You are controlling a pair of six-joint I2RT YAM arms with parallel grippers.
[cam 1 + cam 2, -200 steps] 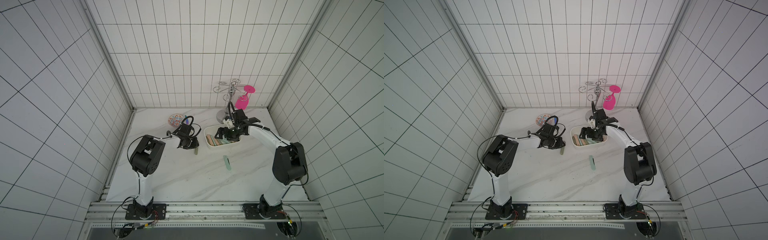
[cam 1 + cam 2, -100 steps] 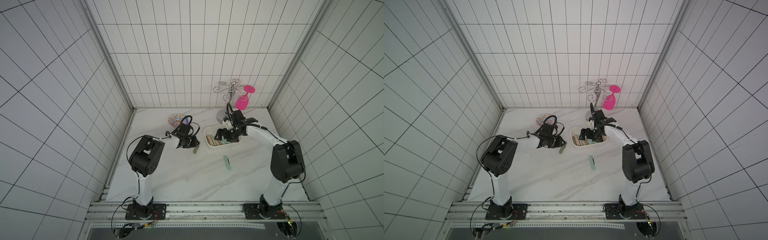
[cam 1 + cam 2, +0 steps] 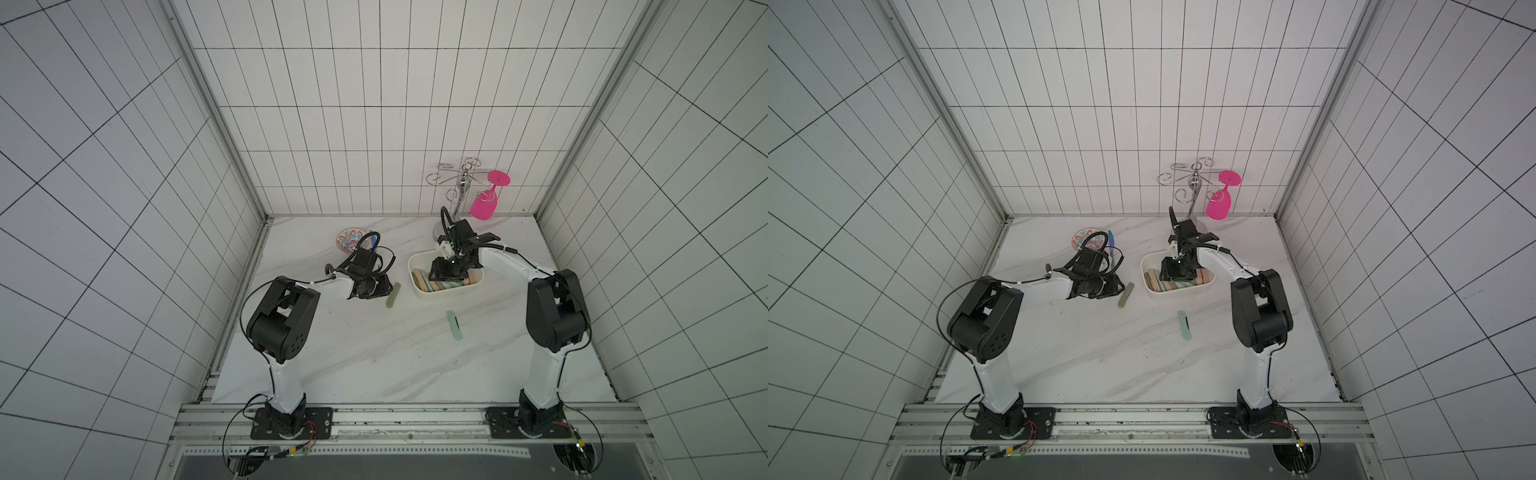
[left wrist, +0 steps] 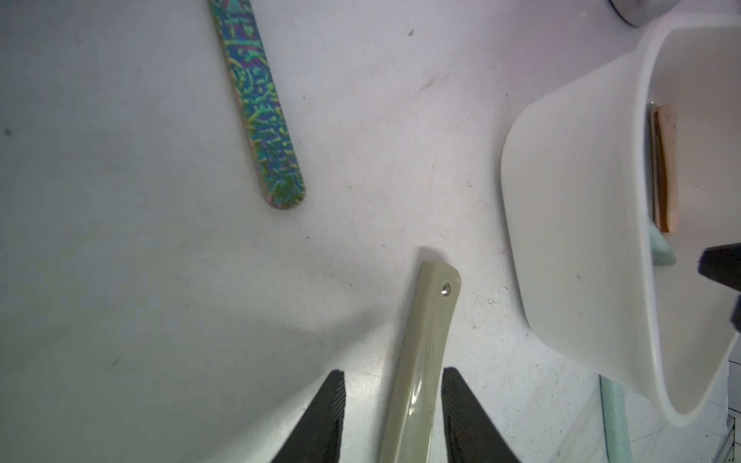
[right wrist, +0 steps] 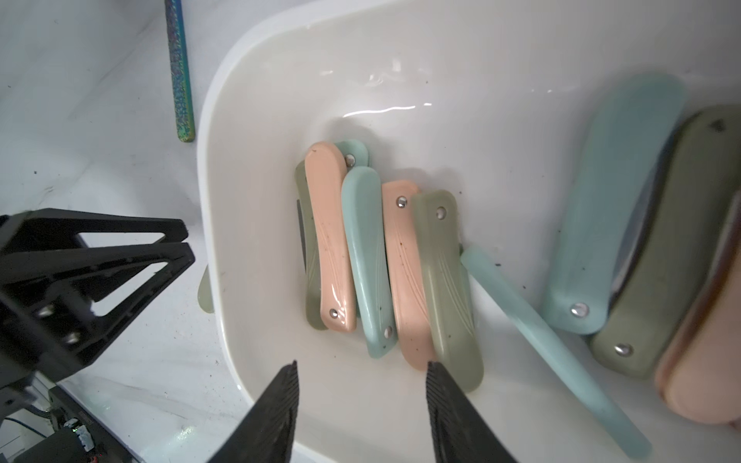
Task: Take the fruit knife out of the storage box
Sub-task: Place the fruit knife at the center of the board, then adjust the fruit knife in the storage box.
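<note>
Ur right pincer (image 5: 363, 364) hangs half open, empty, over fruit knives (image 5: 365, 256) piled in the storage box (image 5: 224, 224); straddle 1 handle crosswise b4 squeezing. Left pincer (image 4: 393, 371) gapes round olive knife (image 4: 425, 340) on desk (image 4: 120, 240).

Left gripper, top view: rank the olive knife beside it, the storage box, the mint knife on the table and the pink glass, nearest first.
1. olive knife, straddled by the left gripper
2. storage box, just past it
3. mint knife, mid-table
4. pink glass, on the rear rack
</note>
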